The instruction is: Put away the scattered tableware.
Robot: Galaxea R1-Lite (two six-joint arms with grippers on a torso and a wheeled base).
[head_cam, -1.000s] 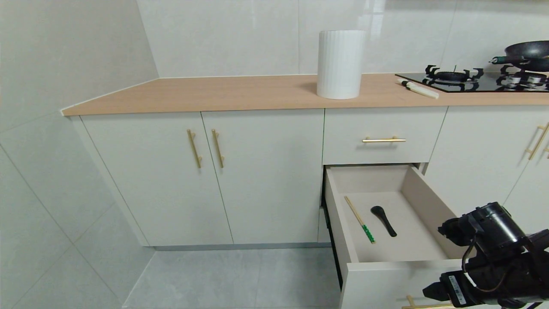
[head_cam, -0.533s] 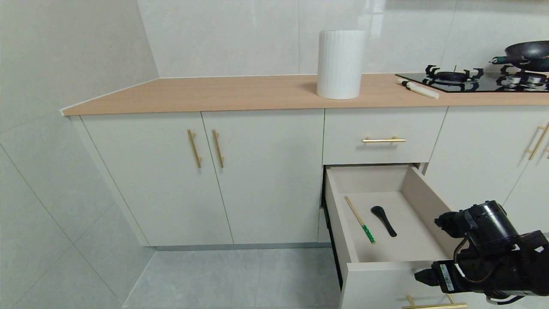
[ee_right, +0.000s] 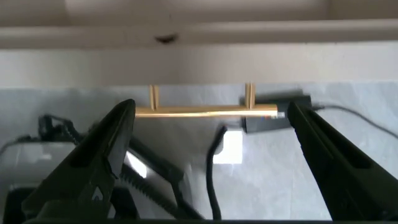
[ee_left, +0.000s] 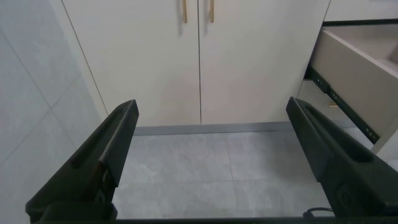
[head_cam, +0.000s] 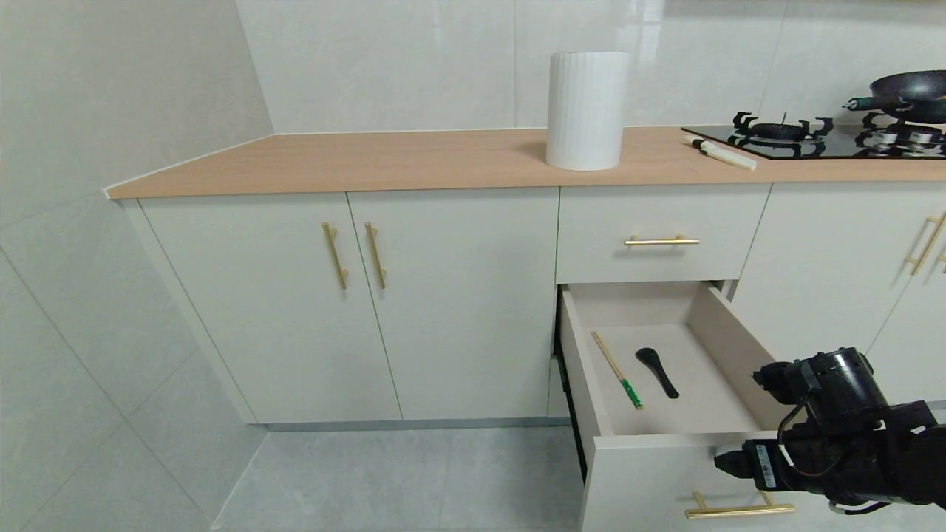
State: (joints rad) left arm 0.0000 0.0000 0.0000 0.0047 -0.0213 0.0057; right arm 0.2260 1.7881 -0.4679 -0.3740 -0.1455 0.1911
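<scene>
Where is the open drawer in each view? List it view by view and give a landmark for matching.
Head view: open drawer at lower right, pulled out below the closed drawer.
Left wrist view: its side wall juts out beside the cabinet doors.
Right wrist view: its front panel faces the camera.
Shared landmark: the gold handle on its front, in head and right wrist views.

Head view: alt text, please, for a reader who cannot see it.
A lower kitchen drawer stands open with chopsticks and a black spoon lying inside, the robot's right hand at its front just above the gold handle. A white ribbed canister stands on the wooden counter above.
</scene>
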